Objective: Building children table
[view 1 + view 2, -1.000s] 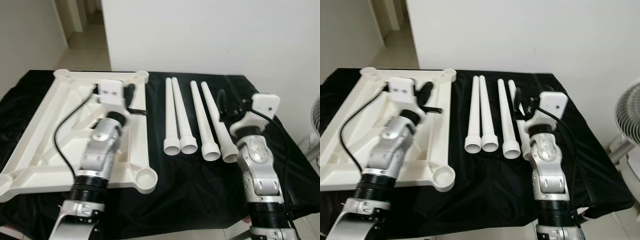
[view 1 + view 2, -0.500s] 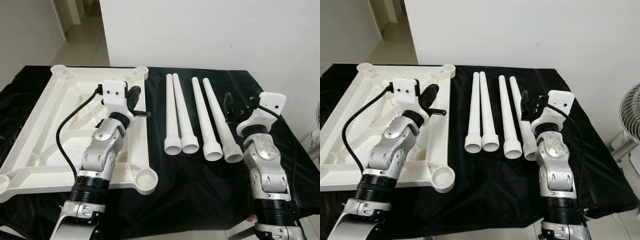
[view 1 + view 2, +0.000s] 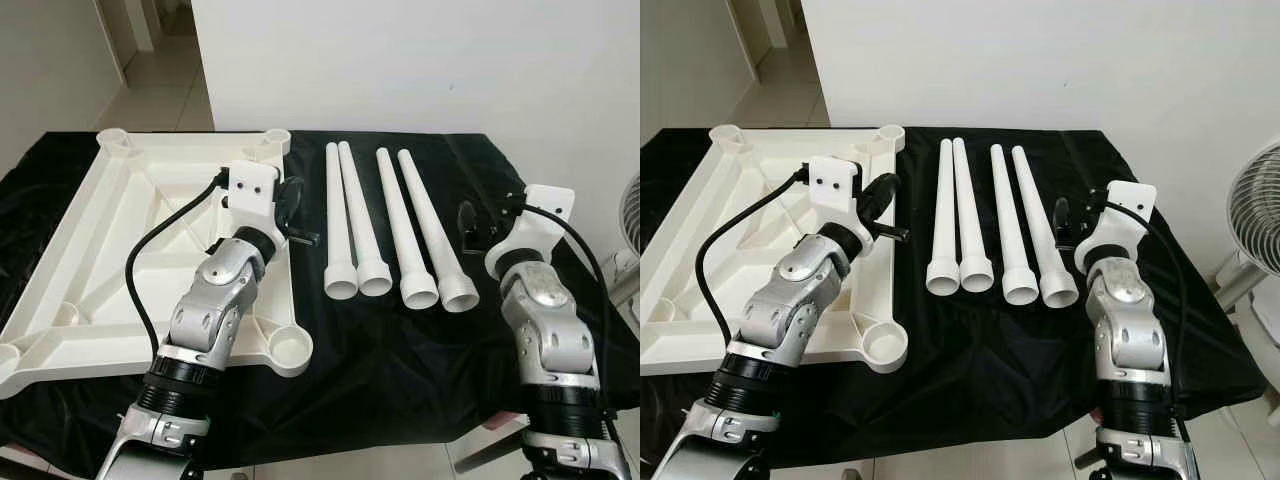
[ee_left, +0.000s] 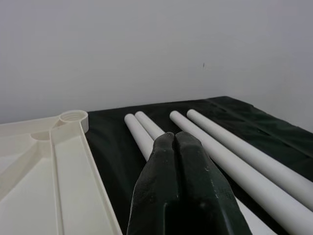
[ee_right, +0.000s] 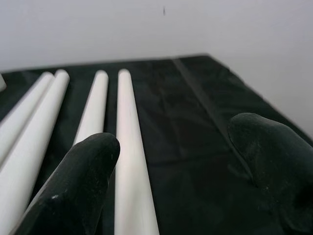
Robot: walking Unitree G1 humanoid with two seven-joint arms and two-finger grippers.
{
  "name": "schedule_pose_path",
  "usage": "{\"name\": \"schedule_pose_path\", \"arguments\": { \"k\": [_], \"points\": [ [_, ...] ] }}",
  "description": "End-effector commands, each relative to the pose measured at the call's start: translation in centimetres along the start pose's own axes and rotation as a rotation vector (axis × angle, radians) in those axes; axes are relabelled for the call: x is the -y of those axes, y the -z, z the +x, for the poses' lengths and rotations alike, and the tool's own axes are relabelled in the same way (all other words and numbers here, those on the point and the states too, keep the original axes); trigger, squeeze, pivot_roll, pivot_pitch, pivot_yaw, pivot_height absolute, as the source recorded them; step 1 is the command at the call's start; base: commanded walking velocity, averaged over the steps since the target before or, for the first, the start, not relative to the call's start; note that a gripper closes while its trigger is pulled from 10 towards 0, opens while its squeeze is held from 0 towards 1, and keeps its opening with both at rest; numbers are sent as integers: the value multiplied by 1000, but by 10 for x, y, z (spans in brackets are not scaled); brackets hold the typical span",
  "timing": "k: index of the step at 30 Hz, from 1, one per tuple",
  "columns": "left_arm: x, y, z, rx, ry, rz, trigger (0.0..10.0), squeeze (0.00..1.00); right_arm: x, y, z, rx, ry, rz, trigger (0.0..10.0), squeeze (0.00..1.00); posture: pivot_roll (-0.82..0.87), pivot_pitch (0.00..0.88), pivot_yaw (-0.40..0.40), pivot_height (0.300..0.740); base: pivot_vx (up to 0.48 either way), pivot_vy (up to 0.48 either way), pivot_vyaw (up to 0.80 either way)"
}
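Jaws-wise, your left gripper (image 4: 174,142) is pinched closed over the tabletop's (image 3: 90,260) edge, right gripper (image 5: 181,161) spread wide beside the four legs (image 3: 385,225) lying on the black cloth (image 3: 400,350).

Plain white wall (image 3: 420,60) stood at the far side, black cloth (image 3: 400,360) covered the table, pale tiled floor (image 3: 150,95) ran into a doorway at far left, a white fan (image 3: 1255,215) sat at right, soft even light.
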State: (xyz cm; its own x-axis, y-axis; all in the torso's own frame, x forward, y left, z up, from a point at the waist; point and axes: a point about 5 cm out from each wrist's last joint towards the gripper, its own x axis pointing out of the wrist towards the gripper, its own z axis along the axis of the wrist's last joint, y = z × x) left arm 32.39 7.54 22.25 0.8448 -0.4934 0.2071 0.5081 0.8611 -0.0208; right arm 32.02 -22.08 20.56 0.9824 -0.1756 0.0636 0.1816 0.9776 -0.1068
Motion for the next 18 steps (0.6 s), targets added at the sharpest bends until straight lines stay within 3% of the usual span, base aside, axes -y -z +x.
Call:
{"name": "schedule_pose_path", "arguments": {
  "k": [1, 10, 13, 18],
  "points": [
    [14, 3, -4, -27, 224, 2, 10000, 0, 3, 8, 2, -71, 18, 11, 10000, 0, -21, 108, 12, 740, 0, 0, 0],
    [22, 1, -7, -43, 261, -15, 10000, 0, 2, 27, 0, -270, -51, 56, 10000, 0, -16, 125, 14, 740, 0, 0, 0],
    [24, 0, -10, -57, 265, -13, 10000, 0, 3, 31, 1, -362, -131, 118, 10000, 0, -11, 133, 12, 740, 0, 0, 0],
    [31, -1, -14, -70, 304, -8, 10000, 0, 6, 27, 8, -422, -172, 179, 10000, 0, -11, 133, 12, 740, 0, 0, 0]
  ]
}}
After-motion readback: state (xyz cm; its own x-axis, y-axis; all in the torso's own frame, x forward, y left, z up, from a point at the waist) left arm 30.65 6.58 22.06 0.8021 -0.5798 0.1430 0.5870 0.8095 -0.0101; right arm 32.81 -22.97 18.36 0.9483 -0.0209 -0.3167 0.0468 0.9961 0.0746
